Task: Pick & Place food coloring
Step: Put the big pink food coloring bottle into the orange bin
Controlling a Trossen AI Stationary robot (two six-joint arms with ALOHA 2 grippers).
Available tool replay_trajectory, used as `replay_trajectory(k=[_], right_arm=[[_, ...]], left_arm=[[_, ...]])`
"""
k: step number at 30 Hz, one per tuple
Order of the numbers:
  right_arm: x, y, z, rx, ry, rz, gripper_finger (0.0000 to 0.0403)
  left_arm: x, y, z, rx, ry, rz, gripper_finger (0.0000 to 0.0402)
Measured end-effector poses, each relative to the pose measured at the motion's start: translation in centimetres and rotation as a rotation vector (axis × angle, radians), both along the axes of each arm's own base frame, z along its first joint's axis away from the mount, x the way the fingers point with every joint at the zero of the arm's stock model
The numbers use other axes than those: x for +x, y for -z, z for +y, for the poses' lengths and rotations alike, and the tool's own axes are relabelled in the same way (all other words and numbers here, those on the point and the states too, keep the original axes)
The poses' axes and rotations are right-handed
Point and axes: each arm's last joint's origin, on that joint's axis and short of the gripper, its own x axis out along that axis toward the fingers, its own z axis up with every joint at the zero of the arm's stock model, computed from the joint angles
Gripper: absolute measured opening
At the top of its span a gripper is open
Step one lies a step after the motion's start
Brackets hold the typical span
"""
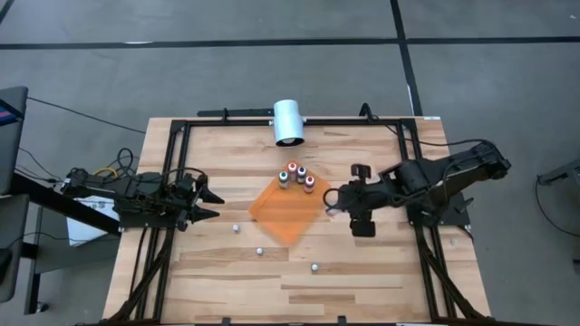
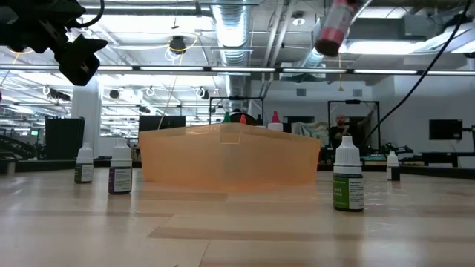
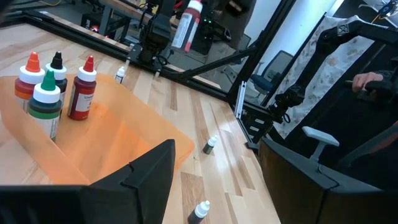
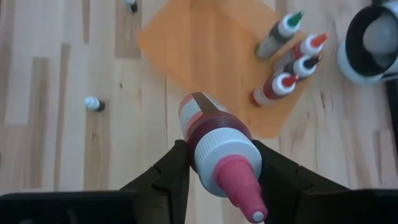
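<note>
An orange sheet (image 1: 285, 210) lies mid-table. Several food coloring bottles (image 1: 297, 176) with red, green and dark tops stand upright on its far corner, also seen in the left wrist view (image 3: 53, 87). My right gripper (image 1: 333, 201) hangs just right of the sheet, high above the table, shut on a pink-topped bottle (image 4: 214, 134). That bottle also shows in the low view (image 2: 332, 28). My left gripper (image 1: 213, 204) waits open and level near the table's left edge, its fingers pointing at the sheet. My right gripper pinches the pink-topped bottle at its white cap collar (image 4: 204, 152) between the two fingers (image 4: 175, 167). The fingers come slanting down from above. The bottle is lifted well clear of the table and tilted, its pink tip toward the wrist and its body pointing down.
Several small white-capped bottles (image 1: 258, 251) stand scattered on the wood near the table's near side, with one more (image 3: 120, 74) by the right arm. A white cylinder (image 1: 288, 122) lies at the far edge. A black frame (image 1: 172, 163) runs around the table.
</note>
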Motion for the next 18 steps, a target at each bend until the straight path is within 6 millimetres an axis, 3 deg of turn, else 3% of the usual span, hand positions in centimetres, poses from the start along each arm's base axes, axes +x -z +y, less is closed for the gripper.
replay_trajectory(k=[7,18], right_arm=[[0.2,-1.3,-0.2,0.002,0.004,-0.061,0.0134],[0.2,-1.3,-0.2,0.000,0.006,-0.067,0.0134]], left_arm=[[0.0,0.0,0.0,0.000,0.001,0.000,0.0224],[0.0,0.0,0.0,0.000,0.003,0.000,0.0224]])
